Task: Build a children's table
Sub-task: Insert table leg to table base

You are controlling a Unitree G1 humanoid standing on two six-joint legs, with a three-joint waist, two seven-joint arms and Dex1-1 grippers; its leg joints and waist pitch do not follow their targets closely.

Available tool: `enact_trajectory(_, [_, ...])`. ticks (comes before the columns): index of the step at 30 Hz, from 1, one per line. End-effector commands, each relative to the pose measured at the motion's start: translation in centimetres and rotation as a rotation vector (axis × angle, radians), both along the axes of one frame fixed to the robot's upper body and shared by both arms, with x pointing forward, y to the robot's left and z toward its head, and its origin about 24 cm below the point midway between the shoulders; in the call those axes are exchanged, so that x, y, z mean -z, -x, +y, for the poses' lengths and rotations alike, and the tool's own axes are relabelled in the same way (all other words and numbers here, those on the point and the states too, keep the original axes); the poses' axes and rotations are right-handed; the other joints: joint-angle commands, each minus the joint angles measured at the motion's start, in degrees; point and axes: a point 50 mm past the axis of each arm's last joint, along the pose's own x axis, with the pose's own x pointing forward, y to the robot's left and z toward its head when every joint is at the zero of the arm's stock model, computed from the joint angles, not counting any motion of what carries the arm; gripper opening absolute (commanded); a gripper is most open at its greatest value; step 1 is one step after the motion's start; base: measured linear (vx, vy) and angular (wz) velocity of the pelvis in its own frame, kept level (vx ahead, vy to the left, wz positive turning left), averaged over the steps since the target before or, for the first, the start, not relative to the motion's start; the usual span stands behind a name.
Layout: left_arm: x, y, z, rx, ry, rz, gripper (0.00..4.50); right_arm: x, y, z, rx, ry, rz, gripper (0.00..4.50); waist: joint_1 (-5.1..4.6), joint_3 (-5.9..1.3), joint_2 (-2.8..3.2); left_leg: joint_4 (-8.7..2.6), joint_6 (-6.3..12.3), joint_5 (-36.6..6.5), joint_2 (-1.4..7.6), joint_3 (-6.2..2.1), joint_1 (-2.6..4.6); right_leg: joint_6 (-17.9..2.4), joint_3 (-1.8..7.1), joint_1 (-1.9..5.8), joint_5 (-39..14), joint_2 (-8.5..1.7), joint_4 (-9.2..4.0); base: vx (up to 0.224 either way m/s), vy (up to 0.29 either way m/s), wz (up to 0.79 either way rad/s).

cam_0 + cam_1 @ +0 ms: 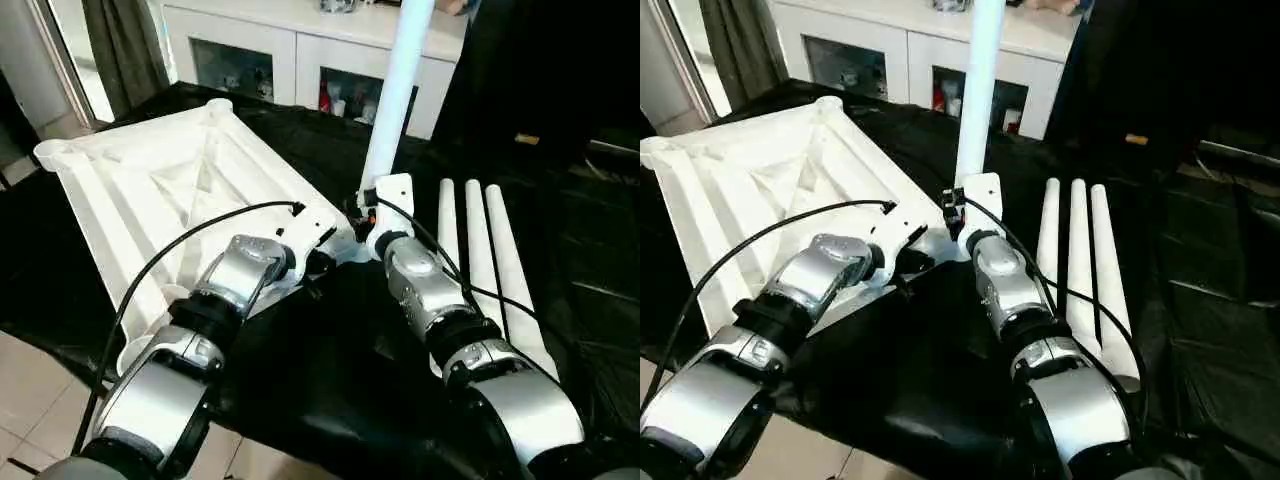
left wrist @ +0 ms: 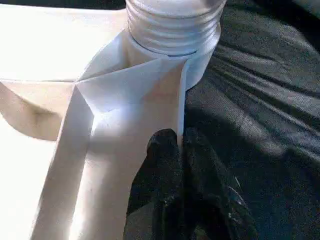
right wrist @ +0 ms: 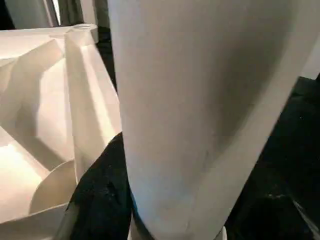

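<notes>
The white tabletop [image 1: 150, 190] lies upside down on black cloth, ribbed underside up. One white leg [image 1: 395, 90] stands upright in its near right corner socket; its threaded end [image 2: 172, 20] shows in the left wrist view. My right gripper [image 1: 372, 218] holds this leg [image 3: 200, 110] near its base, and its fingers show on either side of it in the right wrist view. My left gripper [image 2: 179, 142] is shut, pinching the tabletop's thin edge wall [image 2: 150, 95] just beside that socket. Three more legs [image 1: 480, 260] lie side by side on the cloth to the right.
A white glass-door cabinet [image 1: 260, 50] stands behind the table. Tiled floor [image 1: 30, 400] shows at the near left, past the cloth's edge.
</notes>
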Motion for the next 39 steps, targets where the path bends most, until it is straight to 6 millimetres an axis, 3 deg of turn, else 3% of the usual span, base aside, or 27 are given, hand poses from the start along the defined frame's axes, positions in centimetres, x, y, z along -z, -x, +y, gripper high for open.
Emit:
enact_trajectory(1, [0.3,-0.5,1.2,-0.099,-0.052,-0.015,0.00,6.4,3.4,0.5,-0.014,0.023,0.296,1.89,0.09,-1.45,0.91,-5.33,0.13,-16.67,3.52,-1.43,-0.12,-10.35,3.09,0.76,-17.03,-5.93,-5.04,0.000,0.000,0.00])
enact_trajectory(10, [0.5,-0.5,1.2,-0.088,-0.058,-0.009,0.00,5.8,2.9,0.7,-0.011,0.052,0.247,1.89,0.13,-1.32,0.91,-5.74,-0.23,-19.37,3.64,-1.83,-0.10,-7.91,3.13,0.27,-26.01,-6.14,-5.93,0.000,0.000,0.00])
enact_trajectory(14, [0.5,-0.6,1.4,-0.088,-0.063,-0.012,0.00,5.4,2.8,0.9,-0.031,0.023,0.232,1.89,0.18,-1.31,0.97,-5.85,-0.09,-19.17,3.74,-1.83,-0.13,-7.56,3.20,0.16,-26.16,-6.25,-6.09,0.000,0.000,0.00])
enact_trajectory(15, [0.6,-0.6,1.5,-0.088,-0.064,-0.013,0.00,5.4,2.8,0.9,-0.032,0.022,0.230,2.45,0.15,-1.28,0.94,-5.90,-0.11,-19.29,3.71,-1.84,-0.17,-7.54,3.16,0.16,-26.03,-6.15,-6.09,0.000,0.000,0.00])
enact_trajectory(18, [0.5,-0.6,1.5,-0.088,-0.066,-0.015,0.00,5.1,2.7,1.1,-0.045,0.003,0.217,2.65,0.12,-1.48,0.94,-5.88,0.01,-18.95,3.71,-1.86,-0.29,-7.64,3.25,0.26,-25.64,-6.29,-6.09,0.000,0.000,0.00])
enact_trajectory(19, [0.6,-0.6,1.6,-0.088,-0.067,-0.016,0.00,5.1,2.7,1.2,-0.050,-0.004,0.215,2.75,0.02,-1.43,0.84,-6.02,0.01,-17.70,3.81,-1.92,-0.66,-7.92,3.16,0.56,-23.85,-6.20,-5.80,0.000,0.000,0.00])
enact_trajectory(26, [0.5,-0.6,1.6,-0.060,-0.060,-0.019,0.00,4.4,2.5,1.5,-0.093,-0.040,0.178,3.35,0.07,-1.54,0.99,-5.62,1.11,-14.15,3.71,-1.42,-0.65,-10.44,3.18,0.89,-18.04,-6.16,-5.38,0.000,0.000,0.00])
enact_trajectory(29, [0.3,-0.5,1.3,-0.015,-0.042,-0.035,0.00,3.7,2.1,1.3,-0.119,-0.060,0.137,3.65,0.09,-1.99,0.99,-5.27,2.00,-10.06,3.63,-1.28,-1.00,-11.88,3.06,1.61,-11.72,-6.15,-4.70,0.000,0.000,0.00])
enact_trajectory(32, [0.3,-0.1,1.2,0.056,-0.032,-0.035,0.00,2.2,1.6,0.3,-0.218,-0.058,0.045,3.92,0.17,-2.44,1.02,-4.57,3.67,-5.02,3.58,-0.98,-1.04,-13.90,2.88,1.96,-2.70,-5.99,-3.81,0.000,0.000,0.00])
enact_trajectory(33, [0.3,0.1,1.4,0.083,-0.030,-0.037,0.00,1.8,1.6,-0.2,-0.268,-0.021,0.018,4.02,0.27,-2.79,0.99,-3.94,6.01,0.30,3.44,-0.83,-1.28,-15.72,2.56,2.48,6.99,-5.66,-2.71,0.000,0.000,0.00])
enact_trajectory(35, [0.4,0.2,1.6,0.092,-0.029,-0.028,0.00,1.6,1.7,-0.7,-0.330,0.028,0.000,4.14,0.29,-2.99,1.27,-3.39,8.29,2.79,3.27,-0.51,-1.22,-17.34,2.37,2.30,14.03,-5.59,-2.20,0.000,0.000,0.00])
enact_trajectory(36, [0.4,0.2,1.6,0.092,-0.029,-0.028,0.00,1.6,1.7,-0.7,-0.330,0.028,0.000,4.25,0.12,-3.09,1.05,-3.19,9.39,3.74,3.16,-0.45,-1.28,-18.20,2.37,2.44,17.06,-5.51,-1.86,0.000,0.000,0.00])
enact_trajectory(39, [0.5,0.7,2.1,0.157,-0.019,-0.039,0.00,0.9,2.2,-2.4,-0.454,0.070,-0.028,4.46,0.25,-2.90,1.02,-3.27,10.54,1.67,3.41,-0.53,-1.32,-18.53,2.18,2.61,15.01,-5.74,-2.15,0.000,0.000,0.00])
